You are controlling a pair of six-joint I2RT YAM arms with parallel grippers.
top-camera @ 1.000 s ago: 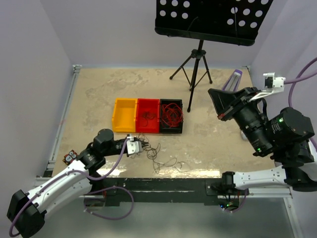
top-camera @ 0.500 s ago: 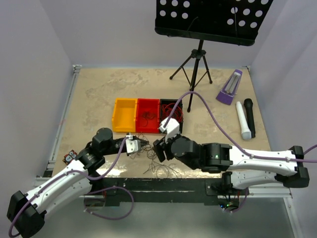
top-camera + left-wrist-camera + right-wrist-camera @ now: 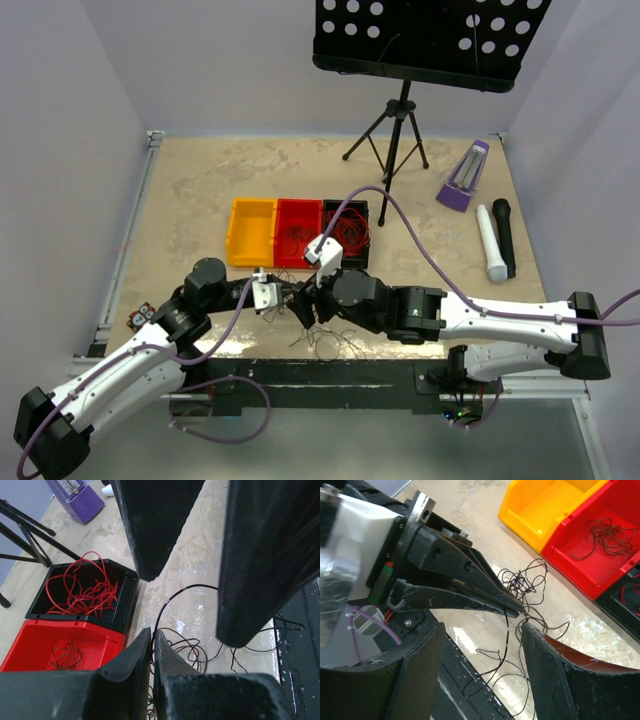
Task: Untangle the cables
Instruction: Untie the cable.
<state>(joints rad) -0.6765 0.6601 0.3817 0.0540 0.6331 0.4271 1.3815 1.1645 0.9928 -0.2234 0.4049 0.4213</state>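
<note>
Mottled beige table point(image 3: 200, 190) carries three joined bins point(image 3: 252, 235), loose dark cables point(image 3: 521, 581), tripod point(image 3: 398, 135), perhaps two microphones point(image 3: 487, 245).

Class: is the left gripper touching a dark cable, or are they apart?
Touching. The right wrist view shows the left gripper shut on a dark cable, which hangs down from its closed tips.

The black bin point(image 3: 129, 600) holds bright red cables point(image 3: 82, 590), the red bin point(image 3: 30, 645) dark cables point(image 3: 67, 655).
</note>
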